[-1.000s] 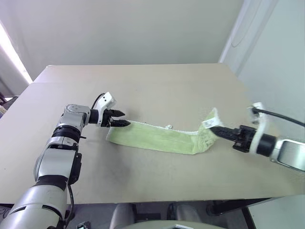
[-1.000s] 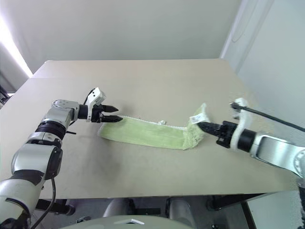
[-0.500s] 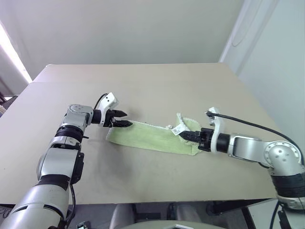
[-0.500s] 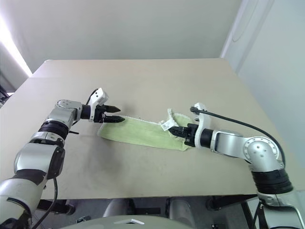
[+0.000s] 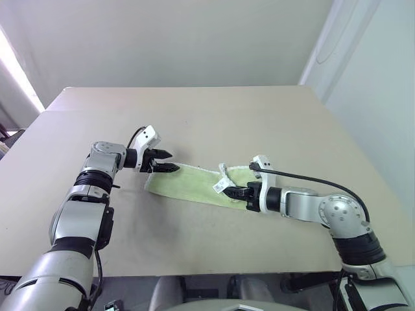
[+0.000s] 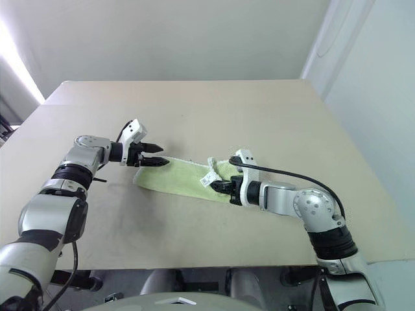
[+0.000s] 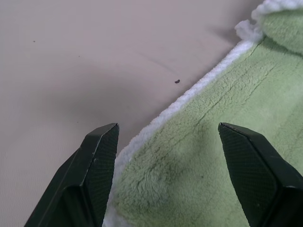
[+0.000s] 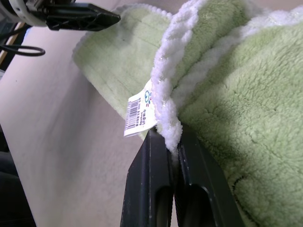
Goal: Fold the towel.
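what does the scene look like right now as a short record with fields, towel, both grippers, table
towel: light green, lying as a long strip on the table, right end lifted and doubled over toward the left
tag: white, hanging at the pinched hem
right gripper: shut on the towel's pale hem, above the strip's middle
left gripper: open, fingers either side of the towel's left corner, not clamped
table: beige, flat

Beige table (image 5: 259, 123), pale walls (image 5: 162, 39)

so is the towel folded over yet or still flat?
Partly folded: the right gripper holds the towel by its hem, that end doubled over the flat rest.
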